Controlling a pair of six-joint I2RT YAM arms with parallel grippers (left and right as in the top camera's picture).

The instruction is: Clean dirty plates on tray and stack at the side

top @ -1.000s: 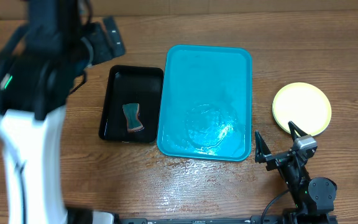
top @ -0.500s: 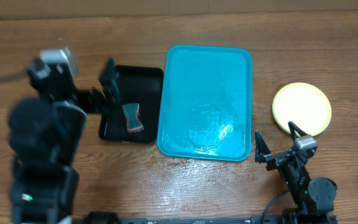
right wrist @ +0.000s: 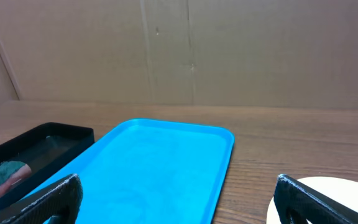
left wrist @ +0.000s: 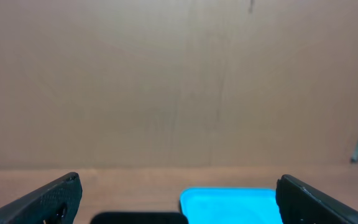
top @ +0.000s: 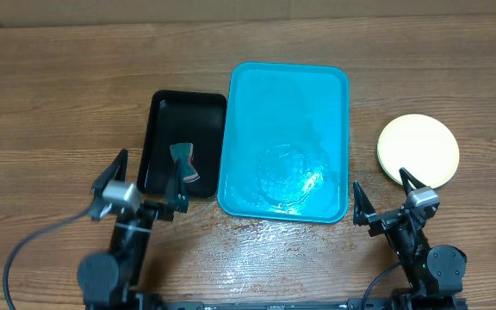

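We see a brown wooden table (top: 58, 103) with its grain running from side to side. Three things lie directly on it. Near the middle sits a large turquoise tray (top: 289, 95), its long sides running from the near edge toward the far edge. Just to its left lies a smaller black tray (top: 158, 146). Their rims are so close that we cannot tell whether they touch. To the right of the turquoise tray, with bare wood between them, rests a round pale yellow plate (top: 418, 149). We cannot tell whether more plates lie beneath it.
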